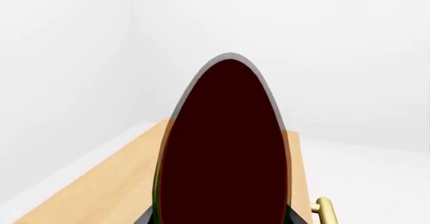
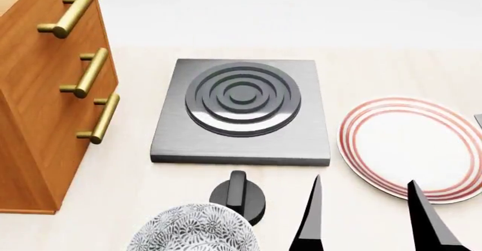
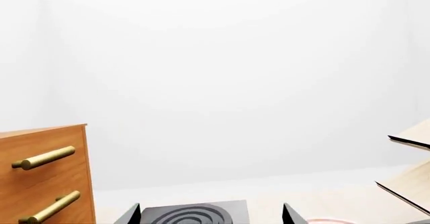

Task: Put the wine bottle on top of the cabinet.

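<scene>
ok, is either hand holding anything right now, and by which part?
Left hand seems to grip the wine bottle, which fills its wrist view; where on the bottle is hidden. Right hand is open and empty.

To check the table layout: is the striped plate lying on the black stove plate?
No. The striped plate lies on the table beside the stove plate, apart from it.

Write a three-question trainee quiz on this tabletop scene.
1. True or false: the red-striped white round plate lies left of the grey square ringed hob.
2. How many brass bar handles show on the orange-brown wooden cabinet in the head view?
3. The right gripper's fingers are: A open, empty; B shut on a bowl.
Key: 1 false, plate lies right of hob; 2 three; 3 A.
</scene>
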Robot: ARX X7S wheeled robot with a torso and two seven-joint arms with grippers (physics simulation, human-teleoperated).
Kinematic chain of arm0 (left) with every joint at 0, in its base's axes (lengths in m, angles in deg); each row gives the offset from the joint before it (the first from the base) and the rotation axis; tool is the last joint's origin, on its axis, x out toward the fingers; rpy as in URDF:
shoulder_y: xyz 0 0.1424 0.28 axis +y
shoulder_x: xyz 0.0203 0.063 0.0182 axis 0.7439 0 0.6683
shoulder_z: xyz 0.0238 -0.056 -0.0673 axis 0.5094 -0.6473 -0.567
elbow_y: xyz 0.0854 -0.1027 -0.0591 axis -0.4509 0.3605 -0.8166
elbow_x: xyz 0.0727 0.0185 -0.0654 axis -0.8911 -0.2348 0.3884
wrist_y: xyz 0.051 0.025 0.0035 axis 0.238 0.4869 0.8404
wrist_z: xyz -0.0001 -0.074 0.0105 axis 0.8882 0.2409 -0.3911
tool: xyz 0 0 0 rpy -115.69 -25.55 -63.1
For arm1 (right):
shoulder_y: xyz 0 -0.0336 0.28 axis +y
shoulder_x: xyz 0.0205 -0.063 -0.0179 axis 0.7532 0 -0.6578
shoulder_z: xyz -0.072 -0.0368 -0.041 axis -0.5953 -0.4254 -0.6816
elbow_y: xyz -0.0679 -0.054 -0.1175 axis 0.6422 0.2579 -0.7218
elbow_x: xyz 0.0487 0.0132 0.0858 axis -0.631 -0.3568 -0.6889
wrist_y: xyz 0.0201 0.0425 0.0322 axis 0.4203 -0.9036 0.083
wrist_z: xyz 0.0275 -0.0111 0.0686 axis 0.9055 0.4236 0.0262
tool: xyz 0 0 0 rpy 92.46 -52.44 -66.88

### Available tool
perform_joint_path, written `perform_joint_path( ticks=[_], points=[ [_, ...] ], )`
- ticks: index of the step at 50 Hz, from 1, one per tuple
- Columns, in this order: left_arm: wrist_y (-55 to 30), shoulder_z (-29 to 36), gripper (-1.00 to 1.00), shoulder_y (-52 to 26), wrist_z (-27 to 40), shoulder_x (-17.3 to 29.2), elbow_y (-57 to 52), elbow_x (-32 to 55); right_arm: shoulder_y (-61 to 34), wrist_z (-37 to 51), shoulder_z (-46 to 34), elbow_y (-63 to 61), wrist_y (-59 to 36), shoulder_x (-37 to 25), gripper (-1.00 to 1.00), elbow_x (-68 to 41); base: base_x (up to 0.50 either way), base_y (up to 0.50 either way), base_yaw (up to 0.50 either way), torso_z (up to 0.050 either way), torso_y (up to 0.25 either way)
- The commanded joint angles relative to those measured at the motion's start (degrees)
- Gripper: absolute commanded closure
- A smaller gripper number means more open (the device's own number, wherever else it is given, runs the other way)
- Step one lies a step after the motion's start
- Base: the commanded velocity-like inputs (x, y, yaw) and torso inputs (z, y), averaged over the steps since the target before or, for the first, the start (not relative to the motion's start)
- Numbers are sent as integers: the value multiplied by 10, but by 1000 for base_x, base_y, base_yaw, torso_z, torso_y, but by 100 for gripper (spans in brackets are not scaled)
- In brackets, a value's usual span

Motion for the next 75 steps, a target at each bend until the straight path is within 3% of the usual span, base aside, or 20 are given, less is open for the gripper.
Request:
perform_joint_path(
  ticks=[1,5,6,39,45,54,66,71,75],
  points=[
    [-10,0,100,21,17,5,16,9,-2,2,-5,1,0,-1,-100,1,0,0,3,0,0],
    [-9,0,100,18,21,7,14,6,-2,3,-6,1,0,-1,-100,1,0,0,2,0,0],
    [-8,-2,-100,17,26,8,14,4,-2,2,-7,1,0,-1,-100,2,-10,0,0,0,0],
    [-10,-2,-100,21,33,11,5,4,-5,4,-14,6,5,-5,-100,1,0,0,0,0,0],
    [21,-1,-100,15,31,4,-10,2,-6,7,-16,1,3,-7,-100,0,0,0,0,0,0],
    [17,-33,-100,69,42,10,-184,38,-6,8,-19,2,5,-7,-100,1,0,0,0,0,0],
    [-24,23,-100,134,61,69,-429,35,-10,10,-35,-4,-2,-7,-100,8,0,0,0,0,0],
    [-51,-27,-100,194,84,53,-526,75,-10,10,-38,-5,0,-8,-100,10,0,0,0,0,0],
    [-59,-24,-100,229,105,42,-594,84,-11,11,-44,-6,-2,-7,-100,14,0,0,0,0,0]
  ],
)
